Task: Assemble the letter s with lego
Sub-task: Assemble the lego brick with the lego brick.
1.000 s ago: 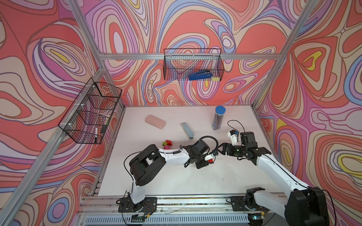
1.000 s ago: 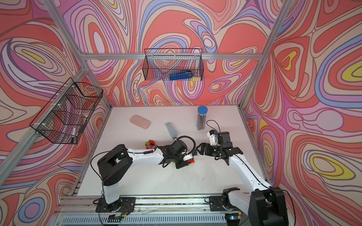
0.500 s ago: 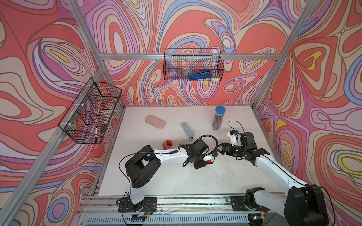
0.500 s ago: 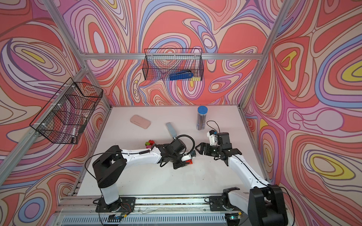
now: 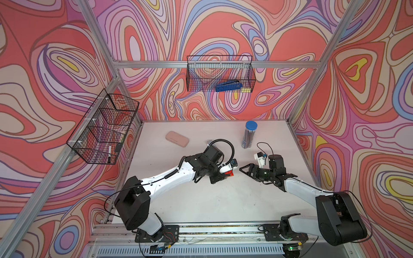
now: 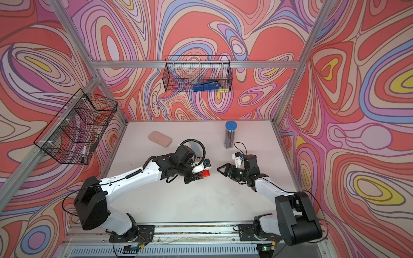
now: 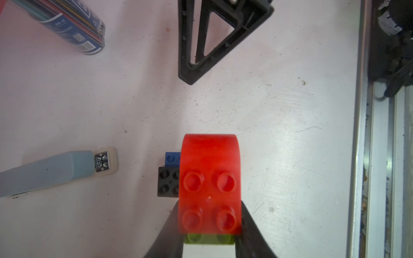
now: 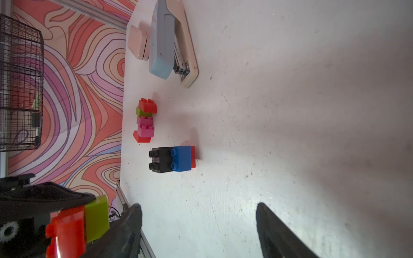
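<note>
Left gripper (image 7: 209, 227) has just clamped shut on the red-lime pair (image 7: 210, 185), low centre in its wrist view, partly covering the black-blue stack (image 7: 166, 183); right gripper (image 8: 197, 206) gapes empty, so joining the pieces looks next.

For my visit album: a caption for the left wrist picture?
The left claw grips a red brick joined to a lime brick; a black brick, blue brick and stapler lie on the table.
</note>
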`<action>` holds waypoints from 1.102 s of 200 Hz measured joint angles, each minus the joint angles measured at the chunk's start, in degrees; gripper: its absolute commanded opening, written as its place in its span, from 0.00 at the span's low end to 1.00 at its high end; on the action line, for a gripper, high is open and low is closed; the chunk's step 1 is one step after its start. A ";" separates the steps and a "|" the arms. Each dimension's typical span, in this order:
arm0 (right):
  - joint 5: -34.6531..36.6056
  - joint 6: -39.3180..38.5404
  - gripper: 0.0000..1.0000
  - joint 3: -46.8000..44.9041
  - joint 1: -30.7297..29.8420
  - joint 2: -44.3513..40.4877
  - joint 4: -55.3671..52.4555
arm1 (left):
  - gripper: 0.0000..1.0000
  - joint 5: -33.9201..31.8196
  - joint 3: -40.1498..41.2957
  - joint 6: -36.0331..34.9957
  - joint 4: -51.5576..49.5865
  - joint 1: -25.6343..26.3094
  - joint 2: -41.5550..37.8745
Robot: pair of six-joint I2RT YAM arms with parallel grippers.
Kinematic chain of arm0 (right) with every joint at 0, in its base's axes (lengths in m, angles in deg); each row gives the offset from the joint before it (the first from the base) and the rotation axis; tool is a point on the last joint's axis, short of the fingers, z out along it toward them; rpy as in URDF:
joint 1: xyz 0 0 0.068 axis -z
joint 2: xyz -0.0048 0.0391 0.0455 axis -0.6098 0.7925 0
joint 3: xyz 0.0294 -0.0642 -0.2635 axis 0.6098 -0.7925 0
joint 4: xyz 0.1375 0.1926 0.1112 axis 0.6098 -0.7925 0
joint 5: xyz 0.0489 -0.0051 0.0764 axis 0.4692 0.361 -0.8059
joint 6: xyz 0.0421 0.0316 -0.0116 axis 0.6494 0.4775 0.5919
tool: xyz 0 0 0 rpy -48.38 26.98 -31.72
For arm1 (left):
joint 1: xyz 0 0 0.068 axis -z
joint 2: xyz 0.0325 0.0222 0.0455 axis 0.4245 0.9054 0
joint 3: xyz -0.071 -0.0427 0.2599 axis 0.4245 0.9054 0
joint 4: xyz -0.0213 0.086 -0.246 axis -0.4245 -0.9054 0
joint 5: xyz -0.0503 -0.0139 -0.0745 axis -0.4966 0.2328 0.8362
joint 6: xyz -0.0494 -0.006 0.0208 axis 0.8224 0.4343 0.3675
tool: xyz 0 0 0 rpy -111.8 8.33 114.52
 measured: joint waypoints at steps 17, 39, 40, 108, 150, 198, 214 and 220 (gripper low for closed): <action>-1.38 2.32 0.79 0.11 -1.57 2.58 4.26 | 0.24 0.87 0.42 -0.52 0.07 -1.57 -0.02; -2.40 4.70 0.77 0.20 -3.98 6.69 7.85 | 0.24 1.60 1.44 -1.14 0.57 -3.32 0.02; -2.45 4.81 0.77 0.20 -4.07 6.84 7.96 | 0.24 1.62 1.46 -1.14 0.57 -3.39 0.02; -5.22 9.77 0.73 2.51 -8.72 16.59 16.33 | 0.23 3.67 2.75 -2.10 4.52 -5.35 1.70; -7.69 12.59 0.71 3.23 -9.62 22.21 21.75 | 0.23 4.37 2.97 -2.80 5.42 -6.03 4.24; -10.43 13.90 0.71 5.03 -10.25 25.77 26.12 | 0.22 4.35 2.97 -3.96 5.46 -6.51 4.72; -11.10 14.08 0.70 5.35 -10.34 27.69 26.97 | 0.22 4.31 2.97 -4.55 5.46 -6.71 5.03; -11.34 14.10 0.70 5.38 -10.34 28.30 27.04 | 0.21 4.28 2.97 -4.76 5.46 -6.78 5.22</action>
